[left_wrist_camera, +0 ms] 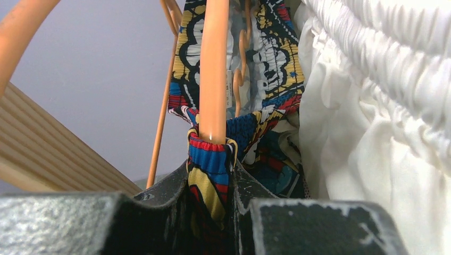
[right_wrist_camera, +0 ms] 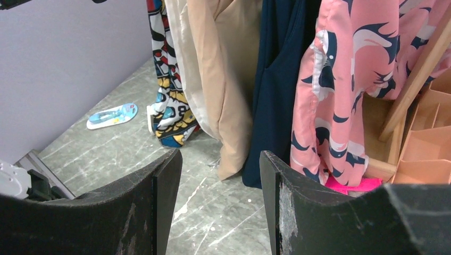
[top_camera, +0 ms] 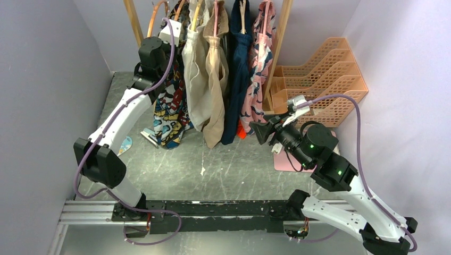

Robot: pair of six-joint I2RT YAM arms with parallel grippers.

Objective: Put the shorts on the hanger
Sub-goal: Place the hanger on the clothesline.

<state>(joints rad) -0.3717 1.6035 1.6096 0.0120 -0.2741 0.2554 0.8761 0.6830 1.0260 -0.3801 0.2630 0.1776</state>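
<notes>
Lilac walls [left_wrist_camera: 101, 79] behind, left gripper [left_wrist_camera: 210, 178] pinches limp comic-print fabric shorts [left_wrist_camera: 266, 125] by the gathered edge below slim orange hanger [left_wrist_camera: 214, 64]; right gripper [right_wrist_camera: 220, 178] gapes empty.

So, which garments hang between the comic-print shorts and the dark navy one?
A cream garment and a tan garment hang side by side between the shorts and the navy garment; the top view shows this.

shorts [left_wrist_camera: 210, 159]: printed cloth, matt, fine weave | hanger [left_wrist_camera: 214, 69]: smooth, faint sheen, likely plastic | white garment [left_wrist_camera: 372, 106]: soft gathered cloth | rack [left_wrist_camera: 42, 143]: bare grained wood | table [top_camera: 213, 164]: grey stone-look, matt, scratched | right fingers [right_wrist_camera: 149, 212]: black, matt, scuffed | organiser [top_camera: 324, 85]: orange plastic lattice
</notes>
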